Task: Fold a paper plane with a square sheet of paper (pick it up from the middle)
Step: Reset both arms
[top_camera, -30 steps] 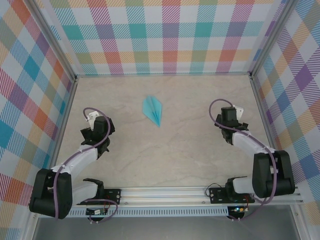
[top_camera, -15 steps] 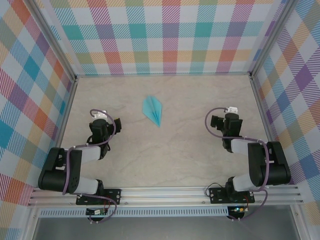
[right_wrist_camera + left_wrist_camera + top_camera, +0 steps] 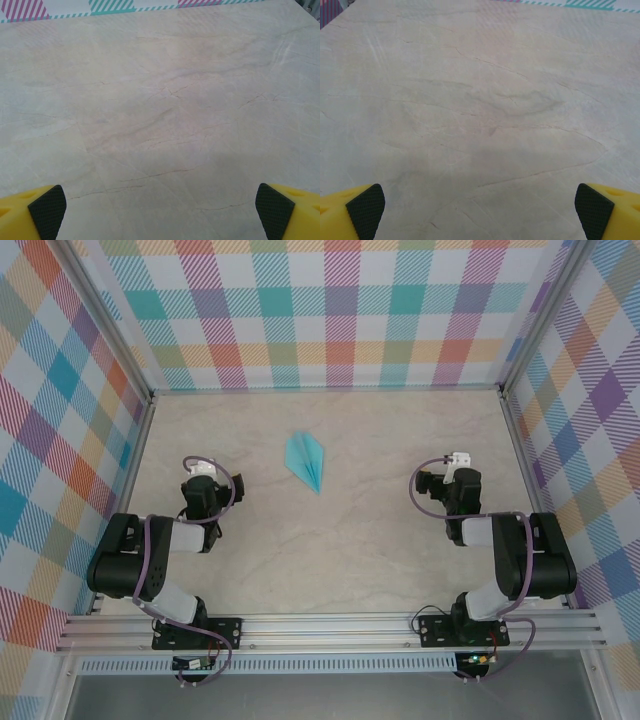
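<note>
The paper plane (image 3: 306, 460), the square sheet of paper folded into a narrow turquoise kite with a centre crease, lies flat on the table at mid-back, its tip pointing toward the near right. My left gripper (image 3: 203, 488) is at the left, well apart from the plane. My right gripper (image 3: 455, 483) is likewise at the right. In the left wrist view the left gripper (image 3: 480, 212) is open, its yellow fingers (image 3: 350, 212) at the frame corners over bare table. The right gripper (image 3: 160, 210) is open too, with nothing between its black pads (image 3: 47, 210).
The marble-look table (image 3: 330, 550) is walled on three sides by plaid panels (image 3: 330, 320). A metal rail (image 3: 330, 625) with the arm bases runs along the near edge.
Both arms have moved slightly inward, the grippers edging toward mid-table. The paper plane has not moved. Both grippers stayed open.
</note>
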Action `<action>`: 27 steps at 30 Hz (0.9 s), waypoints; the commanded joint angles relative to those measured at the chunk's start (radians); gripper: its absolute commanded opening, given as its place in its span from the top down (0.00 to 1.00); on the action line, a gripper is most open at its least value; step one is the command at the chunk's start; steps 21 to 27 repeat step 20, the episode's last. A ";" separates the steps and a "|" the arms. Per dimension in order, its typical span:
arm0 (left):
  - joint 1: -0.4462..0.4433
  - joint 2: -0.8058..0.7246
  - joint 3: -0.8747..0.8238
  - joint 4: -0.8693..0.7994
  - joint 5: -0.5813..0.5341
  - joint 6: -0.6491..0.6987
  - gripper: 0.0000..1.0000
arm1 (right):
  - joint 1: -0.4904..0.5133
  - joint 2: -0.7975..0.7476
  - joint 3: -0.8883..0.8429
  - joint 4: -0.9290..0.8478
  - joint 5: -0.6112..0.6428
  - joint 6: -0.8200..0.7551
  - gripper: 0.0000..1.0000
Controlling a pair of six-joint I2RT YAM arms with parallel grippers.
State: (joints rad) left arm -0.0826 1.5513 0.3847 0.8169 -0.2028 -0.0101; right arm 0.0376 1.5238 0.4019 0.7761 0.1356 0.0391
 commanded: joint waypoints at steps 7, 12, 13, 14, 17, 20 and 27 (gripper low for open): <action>-0.005 0.010 0.020 0.015 -0.031 0.003 0.00 | -0.007 0.002 0.002 0.049 -0.036 -0.012 0.00; -0.006 0.010 0.021 0.015 -0.030 0.003 0.00 | -0.007 0.001 0.003 0.048 -0.037 -0.010 0.00; -0.005 0.010 0.021 0.015 -0.029 0.004 0.00 | -0.007 0.002 0.003 0.048 -0.037 -0.011 0.00; -0.005 0.011 0.020 0.014 -0.030 0.004 0.00 | -0.007 0.002 0.003 0.047 -0.036 -0.011 0.00; -0.005 0.012 0.022 0.013 -0.029 0.005 0.00 | -0.007 0.002 0.003 0.046 -0.038 -0.010 0.00; -0.005 0.010 0.021 0.014 -0.029 0.004 0.00 | -0.009 0.003 0.003 0.046 -0.040 -0.010 0.00; -0.005 0.010 0.021 0.014 -0.029 0.004 0.00 | -0.009 0.003 0.003 0.046 -0.040 -0.010 0.00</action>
